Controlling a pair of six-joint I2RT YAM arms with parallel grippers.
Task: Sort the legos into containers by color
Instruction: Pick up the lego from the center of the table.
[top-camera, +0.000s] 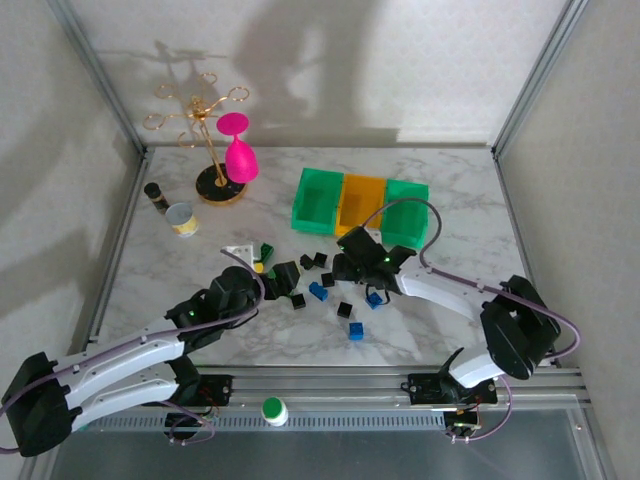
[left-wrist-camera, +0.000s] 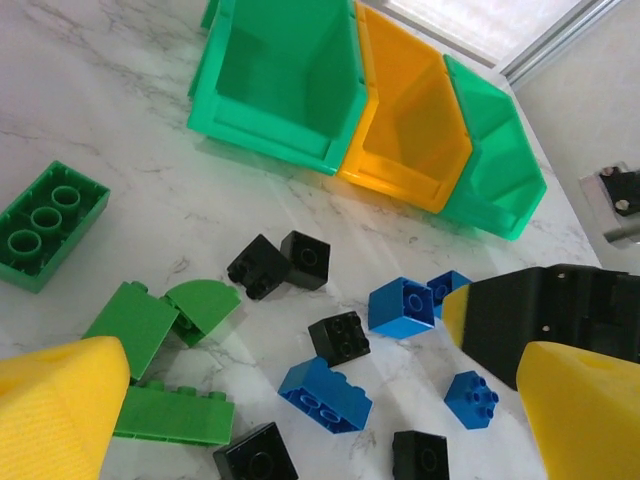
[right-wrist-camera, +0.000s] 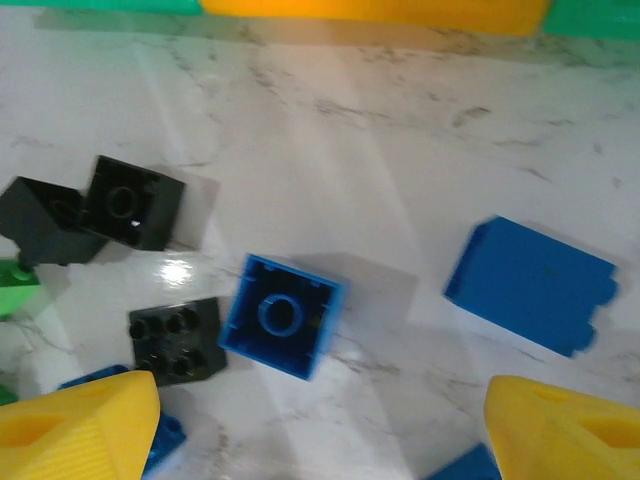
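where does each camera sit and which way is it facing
Top external: above and behind the arms, looking down on the marble table; left arm and right arm show, bases at the bottom.
Left wrist: low over the table, facing the three bins across scattered legos; the left tool's fingertips in the bottom corners.
Right wrist: close above the table, looking down on a blue lego; the right tool's fingertips in the bottom corners.
Shared: top external and left wrist both show the bins.

The marble table (top-camera: 270, 200) carries three joined bins (top-camera: 362, 205), scattered blue, green and black legos (top-camera: 318, 291), a can (top-camera: 183, 219) and a gold rack (top-camera: 221, 187).
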